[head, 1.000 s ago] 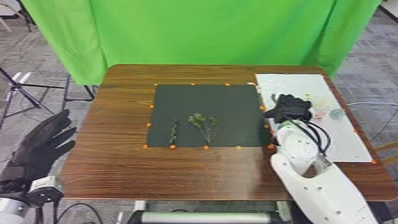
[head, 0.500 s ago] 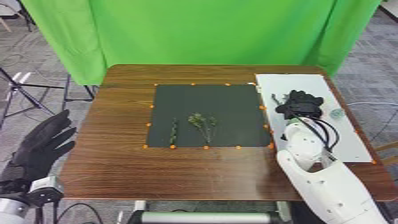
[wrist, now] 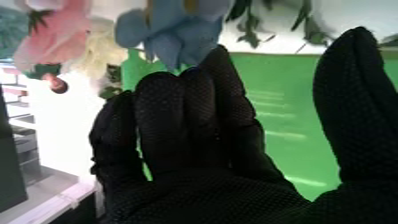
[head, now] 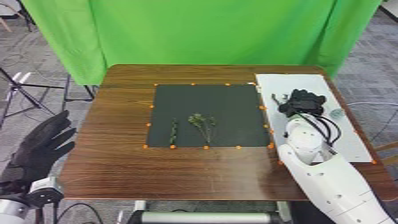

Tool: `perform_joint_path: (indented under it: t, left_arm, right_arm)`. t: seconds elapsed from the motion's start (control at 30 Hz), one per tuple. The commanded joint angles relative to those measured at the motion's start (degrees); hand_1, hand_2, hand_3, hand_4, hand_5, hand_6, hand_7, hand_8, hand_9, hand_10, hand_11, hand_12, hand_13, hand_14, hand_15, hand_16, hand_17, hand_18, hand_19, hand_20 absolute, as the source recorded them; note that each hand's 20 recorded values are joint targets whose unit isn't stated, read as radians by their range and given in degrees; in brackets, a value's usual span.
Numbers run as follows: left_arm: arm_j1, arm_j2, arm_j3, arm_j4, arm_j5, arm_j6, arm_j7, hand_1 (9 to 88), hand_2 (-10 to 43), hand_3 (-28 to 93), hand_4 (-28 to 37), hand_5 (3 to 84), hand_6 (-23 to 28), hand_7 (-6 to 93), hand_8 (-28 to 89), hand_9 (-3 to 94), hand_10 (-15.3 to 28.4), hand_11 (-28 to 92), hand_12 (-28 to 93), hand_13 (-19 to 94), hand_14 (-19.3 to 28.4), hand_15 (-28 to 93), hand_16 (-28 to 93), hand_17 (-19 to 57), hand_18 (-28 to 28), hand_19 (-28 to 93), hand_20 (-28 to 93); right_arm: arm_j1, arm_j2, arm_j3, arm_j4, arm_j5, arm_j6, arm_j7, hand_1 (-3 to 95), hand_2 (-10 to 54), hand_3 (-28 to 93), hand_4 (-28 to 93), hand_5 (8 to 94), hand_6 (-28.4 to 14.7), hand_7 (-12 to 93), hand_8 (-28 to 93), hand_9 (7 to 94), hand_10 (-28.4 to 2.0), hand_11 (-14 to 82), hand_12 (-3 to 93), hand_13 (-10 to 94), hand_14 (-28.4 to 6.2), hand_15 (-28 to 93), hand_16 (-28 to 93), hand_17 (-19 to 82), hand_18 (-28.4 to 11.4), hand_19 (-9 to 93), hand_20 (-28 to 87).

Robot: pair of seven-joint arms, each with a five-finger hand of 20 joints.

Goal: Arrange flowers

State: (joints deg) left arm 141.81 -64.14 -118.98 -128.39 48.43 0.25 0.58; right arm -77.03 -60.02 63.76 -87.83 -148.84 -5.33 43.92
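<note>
Green sprigs down, another flower likely next

Step in hand, by my reading: going for the next flower. Right hand (head: 303,102) is over the white board (head: 295,83), right side of the table (head: 204,175). Its fingers are released, thumb well apart, nothing gripped. Left hand (head: 34,152) is off the table's left edge, fingers loosely straight, nothing in them.

On the dark mat (head: 187,97): leafy sprigs (head: 197,119) close together, a slim stem (head: 174,131) to their left.

Next move probably calls for settling over one flower, pinching low, lifting clear of its neighbours.

Wrist view gives colour up close: blue flower (wrist: 169,37), pink flower (wrist: 58,37), cream flower (wrist: 101,52), dark leaves (wrist: 250,24). Head view gives the layout of mat and board instead.
</note>
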Motion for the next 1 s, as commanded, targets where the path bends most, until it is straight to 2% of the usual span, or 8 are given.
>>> perform_joint_path:
  t: [0.03, 0.2, 0.3, 0.4, 0.6, 0.73, 0.87, 1.0]
  left_arm:
    - [0.6, -0.65, 0.09, -0.24, 0.11, -0.21, -0.05, 24.1, -2.8, 70, -27.1, 19.4, 0.5, 21.8, -11, 18.1, 8.7, 8, 20, 12, 11.9, 16, 7, -12.7, 18.1, 34, 9]
    - [0.3, -0.53, 0.41, -0.06, 0.05, -0.16, -0.16, 24.1, -2.5, 70, -26.8, 19.5, 0.5, 21.8, -11, 18.3, 8.8, 9, 20, 12, 11.9, 16, 7, -12.6, 18.1, 34, 9]
    - [0.4, -0.73, 0.32, -0.14, 0.07, -0.09, -0.23, 24.2, -2.3, 70, -26.8, 19.5, 0.5, 21.8, -11, 18.3, 8.8, 9, 20, 12, 11.9, 16, 7, -12.6, 18.1, 34, 9]
    - [0.4, -0.66, 0.22, -0.08, 0.07, -0.21, -0.4, 24.2, -2.4, 70, -26.8, 19.5, 0.4, 21.8, -11, 18.4, 8.8, 9, 20, 12, 11.9, 16, 7, -12.6, 18.1, 34, 9]
    - [0.2, -0.62, 0.22, -0.01, -0.01, -0.17, -0.65, 24.1, -2.4, 70, -26.9, 19.5, 0.4, 21.8, -11, 18.4, 8.8, 9, 20, 12, 11.9, 16, 6, -12.7, 18.1, 34, 9]
    - [0.4, -0.63, 0.27, 0.01, -0.07, -0.01, -0.36, 24.2, -2.4, 70, -27.0, 19.5, 0.5, 21.7, -11, 18.4, 8.8, 9, 20, 12, 11.9, 16, 6, -12.7, 18.1, 34, 9]
    - [0.1, -0.64, 0.27, 0.1, 0.01, -0.33, -0.47, 24.1, -2.4, 70, -27.0, 19.5, 0.4, 21.7, -11, 18.4, 8.7, 9, 20, 12, 11.9, 16, 7, -12.7, 18.1, 34, 9]
    - [0.5, -0.72, 0.18, -0.09, 0.04, -0.06, -0.38, 24.1, -2.4, 70, -27.0, 19.5, 0.4, 21.7, -11, 18.4, 8.7, 9, 20, 12, 11.9, 16, 7, -12.7, 18.1, 34, 9]
  right_arm:
    - [0.5, -0.5, -0.9, 2.4, 0.9, -1.8, -1.7, 23.3, -9.5, 78, -28, 46.9, -7.9, 54, -20, 46.9, -17.6, 64.4, 46.4, 49, -14.2, 81, 29, 19, -23.8, 78, 54]
    - [-0.1, -0.7, -1.2, 4.2, 0.8, 3.4, -4.2, 29.6, -9.5, 79, -28, 52.2, -5.0, 55, -19, 54.9, -13.3, 64.5, 45.8, 55, -11.7, 80, 30, 20, -23.1, 77, 54]
    - [-0.9, -0.6, -1.2, 4.0, 0.0, 5.5, -7.1, 41.1, -9.5, 74, -28, 59.2, 0.0, 58, 6, 64.9, -11.3, 62.4, 49.3, 62, -10.2, 80, 33, 22, -22.4, 78, 54]
    - [-1.6, -0.6, -0.9, 2.3, 2.4, 2.9, -7.6, 47.5, -9.5, 73, -28, 65.2, 2.4, 59, 13, 71.3, -10.1, 61.6, 53.1, 67, -9.5, 81, 34, 24, -22.1, 78, 54]
    - [-3.1, -0.6, 0.1, -0.1, 5.1, 0.1, -9.2, 46.8, -9.5, 79, -28, 68.3, 2.2, 58, 16, 73.9, -9.5, 60.4, 58.0, 70, -9.3, 82, 36, 24, -22.2, 78, 54]
    - [-4.3, -0.8, 1.0, -1.4, 5.9, 2.1, -9.9, 45.0, -9.5, 83, -28, 67.9, 1.7, 58, 19, 74.4, -9.7, 61.7, 59.9, 71, -9.5, 84, 37, 25, -22.4, 79, 54]
    - [-3.9, -0.4, -0.4, -1.0, -1.7, 8.3, -6.1, 44.0, -9.5, 84, -27, 67.4, 1.1, 59, 20, 74.2, -9.8, 62.7, 60.6, 70, -9.7, 84, 37, 25, -22.4, 79, 54]
    - [-4.4, -0.3, 1.5, -4.2, -1.4, 8.9, -5.4, 38.1, -9.5, 77, -28, 62.3, 1.8, 65, 18, 70.6, -10.5, 68.7, 54.5, 67, -10.4, 86, 39, 24, -22.5, 79, 54]
